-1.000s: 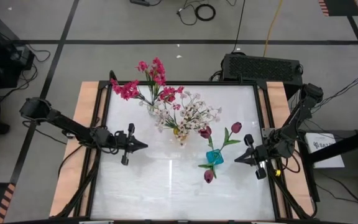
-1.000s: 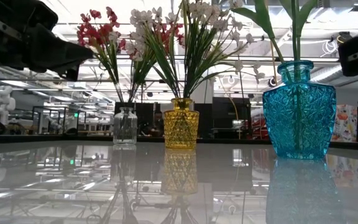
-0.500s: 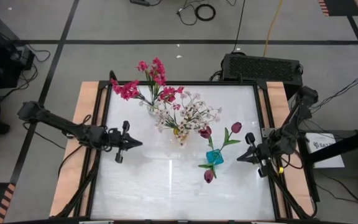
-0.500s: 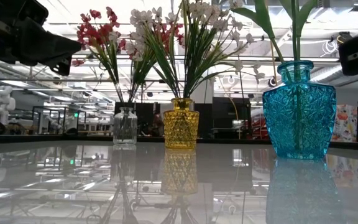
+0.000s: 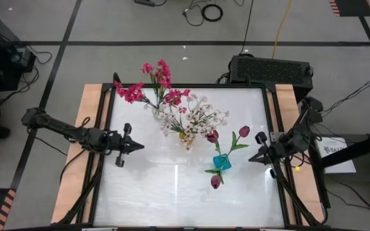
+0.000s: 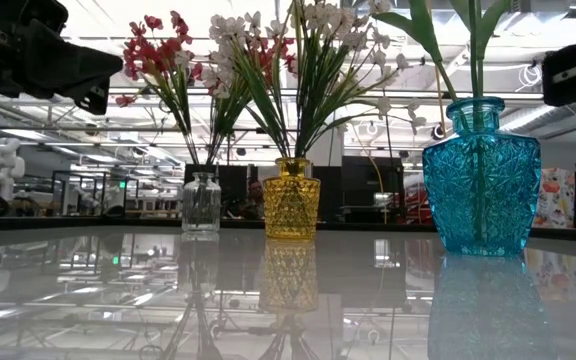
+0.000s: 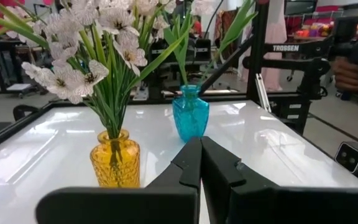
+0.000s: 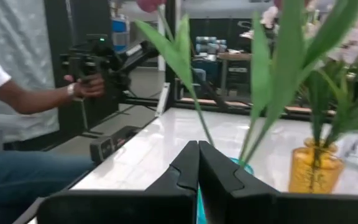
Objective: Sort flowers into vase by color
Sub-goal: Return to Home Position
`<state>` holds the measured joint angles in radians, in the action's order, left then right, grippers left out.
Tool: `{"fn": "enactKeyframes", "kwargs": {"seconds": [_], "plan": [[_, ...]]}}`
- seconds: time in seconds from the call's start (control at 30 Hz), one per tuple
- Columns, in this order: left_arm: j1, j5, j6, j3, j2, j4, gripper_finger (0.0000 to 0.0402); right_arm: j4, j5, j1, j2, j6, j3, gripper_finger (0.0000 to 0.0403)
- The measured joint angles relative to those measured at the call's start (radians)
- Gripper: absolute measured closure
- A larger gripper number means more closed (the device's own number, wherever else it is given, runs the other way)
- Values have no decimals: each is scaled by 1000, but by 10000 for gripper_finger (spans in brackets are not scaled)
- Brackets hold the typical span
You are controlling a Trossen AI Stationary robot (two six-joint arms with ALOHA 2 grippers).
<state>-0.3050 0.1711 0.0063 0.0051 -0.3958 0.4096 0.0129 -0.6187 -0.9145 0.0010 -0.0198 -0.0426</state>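
Low view: dark maroon tulip buds point(image 5: 244, 131) are being cropped by the top edge. Only their green stems point(image 6: 478, 60) are being shown above the teal-blue patterned glass vase point(image 6: 481, 175). Left gripper point(image 5: 139, 146) is being cut by the left edge, right gripper point(image 5: 252, 159) by the right.

High view: small clear glass vase point(image 6: 201, 203) is being largely covered by magenta-pink blossoms point(image 5: 162, 74). Amber-yellow patterned glass vase point(image 5: 188, 140) is being mostly masked by small white blossoms point(image 5: 204, 119).

Right wrist view: the blue vase is being hidden behind dark fingers point(image 8: 182, 173), rim sliver excepted. Seated person point(image 8: 23, 99) is being clipped by the edge.

Left wrist view: a person's hand point(image 7: 352, 73) is being cut off likewise.
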Motion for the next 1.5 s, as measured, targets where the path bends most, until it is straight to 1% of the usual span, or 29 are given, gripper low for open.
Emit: {"fn": "enactKeyframes", "kwargs": {"seconds": [0.1,0.27,0.43,0.57,0.7,0.93,1.17,1.33,1.5], "plan": [[0,-10,0,0,16,-13,394,14,87,48,0,9,0,403],[5,-15,1,0,43,-49,394,23,232,162,0,-4,-1,403],[8,-17,3,-1,63,-63,394,36,348,284,0,3,-1,403],[8,-30,3,-1,73,-68,394,53,420,378,1,21,-1,403],[8,-31,2,-1,73,-82,394,116,526,464,0,22,14,403],[8,-32,5,-1,72,-86,394,116,614,565,8,11,27,403],[35,-34,69,-1,97,-101,394,95,717,690,8,14,27,403],[100,-54,79,-1,168,-205,399,68,730,758,9,8,27,403],[165,-118,72,-1,255,-282,400,71,723,816,8,27,27,403]]}}
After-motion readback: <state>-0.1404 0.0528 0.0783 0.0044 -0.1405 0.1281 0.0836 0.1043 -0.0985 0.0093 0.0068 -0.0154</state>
